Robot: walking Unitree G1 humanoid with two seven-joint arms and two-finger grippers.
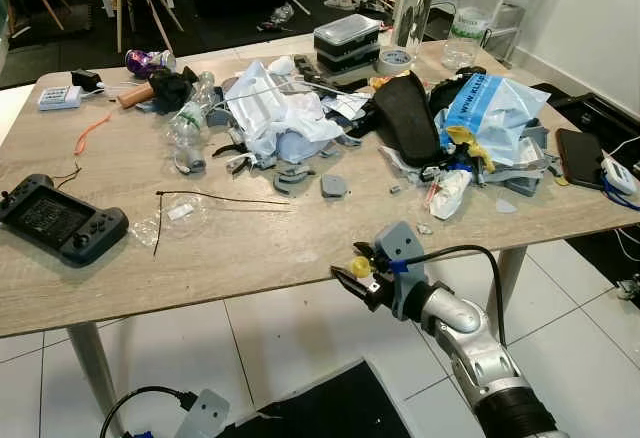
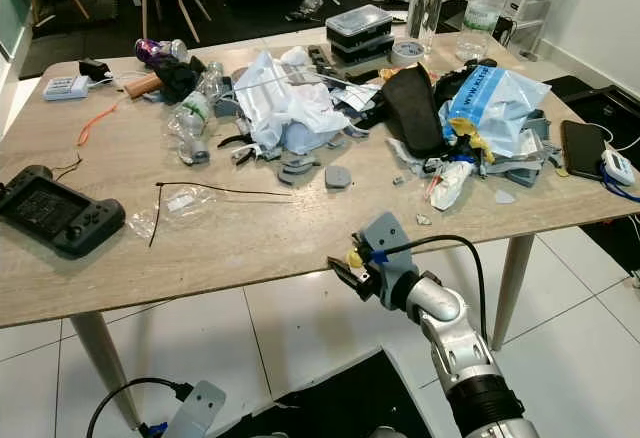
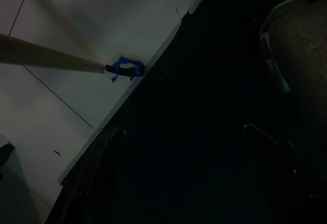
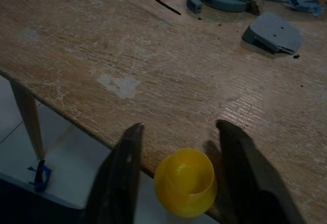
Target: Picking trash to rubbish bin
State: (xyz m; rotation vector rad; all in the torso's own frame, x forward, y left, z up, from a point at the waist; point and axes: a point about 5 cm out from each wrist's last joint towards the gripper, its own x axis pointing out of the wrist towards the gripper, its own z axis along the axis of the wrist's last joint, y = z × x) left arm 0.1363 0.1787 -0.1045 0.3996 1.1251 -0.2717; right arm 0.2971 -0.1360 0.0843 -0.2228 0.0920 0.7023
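The right gripper [image 1: 362,276] pinches a small yellow cap [image 4: 185,182] between its black fingers, just off the near edge of the wooden table [image 1: 250,248]. The round cap could slip and roll away if the grip shifts. The left gripper hangs idle near the floor; its fingers' state is unclear.

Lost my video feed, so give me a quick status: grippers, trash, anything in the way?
Right gripper at near table edge, small yellow plastic cap between its fingers. Left gripper idle low over dark mat. Nothing in the way.
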